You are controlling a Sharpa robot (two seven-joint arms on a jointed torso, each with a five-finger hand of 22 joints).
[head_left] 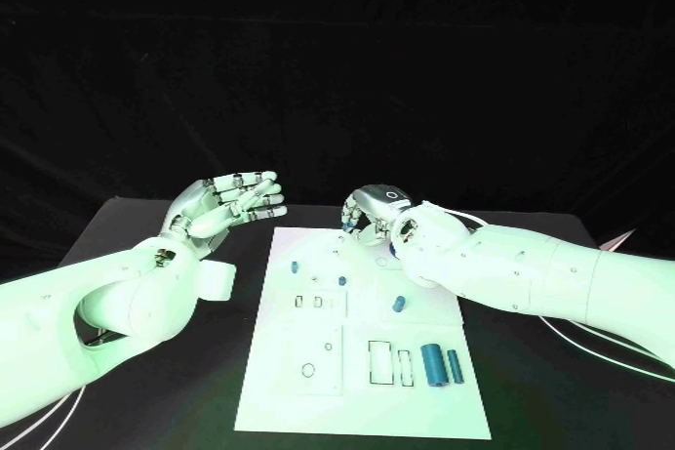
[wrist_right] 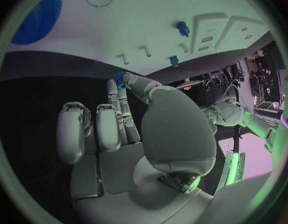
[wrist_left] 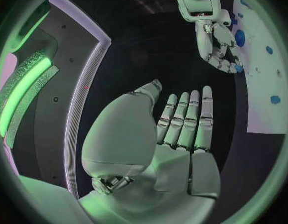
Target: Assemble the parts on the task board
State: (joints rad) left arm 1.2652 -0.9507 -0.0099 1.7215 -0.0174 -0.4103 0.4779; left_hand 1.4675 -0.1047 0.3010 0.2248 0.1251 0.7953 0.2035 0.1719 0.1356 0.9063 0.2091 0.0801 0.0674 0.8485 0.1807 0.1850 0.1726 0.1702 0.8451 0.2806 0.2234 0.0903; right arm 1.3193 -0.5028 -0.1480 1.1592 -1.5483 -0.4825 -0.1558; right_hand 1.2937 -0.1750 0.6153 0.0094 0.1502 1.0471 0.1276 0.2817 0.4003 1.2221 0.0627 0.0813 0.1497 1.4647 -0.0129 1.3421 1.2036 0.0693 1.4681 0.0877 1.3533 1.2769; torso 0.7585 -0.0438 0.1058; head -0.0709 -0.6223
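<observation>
Right hand [head_left: 373, 216] pinches small blue part [wrist_right: 119, 78] at far edge of task board [head_left: 422, 411]; left hand [head_left: 225, 206] open, empty, beside board.

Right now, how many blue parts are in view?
7. Two small blue pegs on the white task board's far left, a blue oblong piece mid-board, two blue cylinders near-right, a large blue gear by the right hand, one blue part pinched at the right hand's fingertips. That hand may hide others.

I count one task board [head_left: 359, 372] on the counter [head_left: 155, 235]. On the board I see six blue parts: two small pegs [head_left: 295, 268] near the left robot hand [head_left: 225, 206], one short piece [head_left: 398, 304], one large gear by the right hand, and two large cylinders [head_left: 435, 364] further from both.
</observation>
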